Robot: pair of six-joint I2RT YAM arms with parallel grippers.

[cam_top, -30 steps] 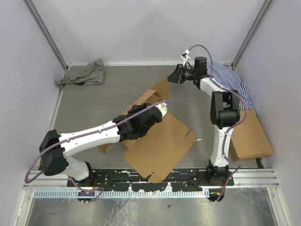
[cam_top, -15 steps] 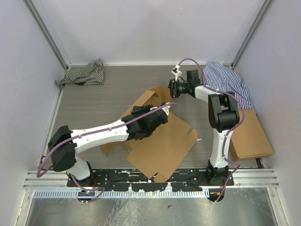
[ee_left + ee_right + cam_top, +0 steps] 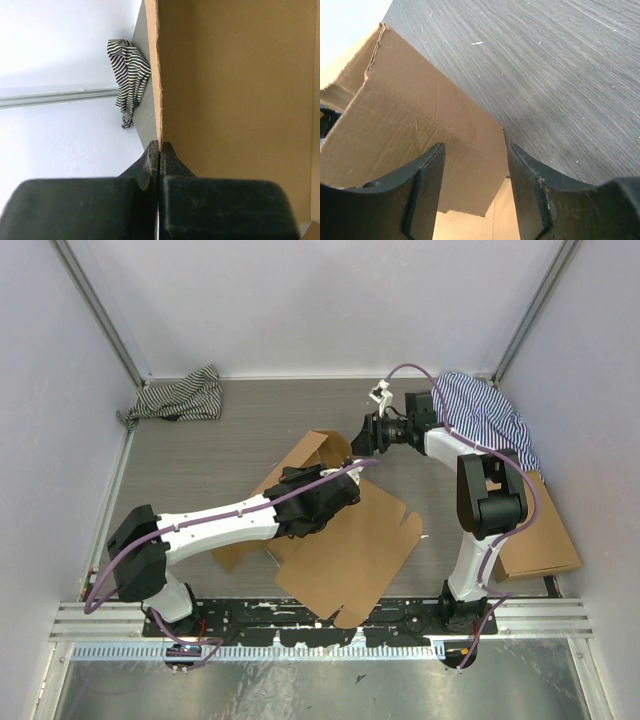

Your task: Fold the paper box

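The paper box (image 3: 345,550) lies mid-table as a mostly flat cardboard sheet, with one flap (image 3: 325,448) tilted up at its far end. The left claw (image 3: 345,485) is clamped tight on a raised panel edge near the sheet's middle; its wrist view shows the fingertips (image 3: 150,152) pressed together on the thin cardboard, the panel rising straight ahead of them. The right claw (image 3: 360,435) stands parted and grips nothing. The far flap sits just off its tips on the left-arm side, and its corner shows ahead between the fingers (image 3: 427,170). The right arm is the nearer one to that flap, so the next push inward looks like its job.
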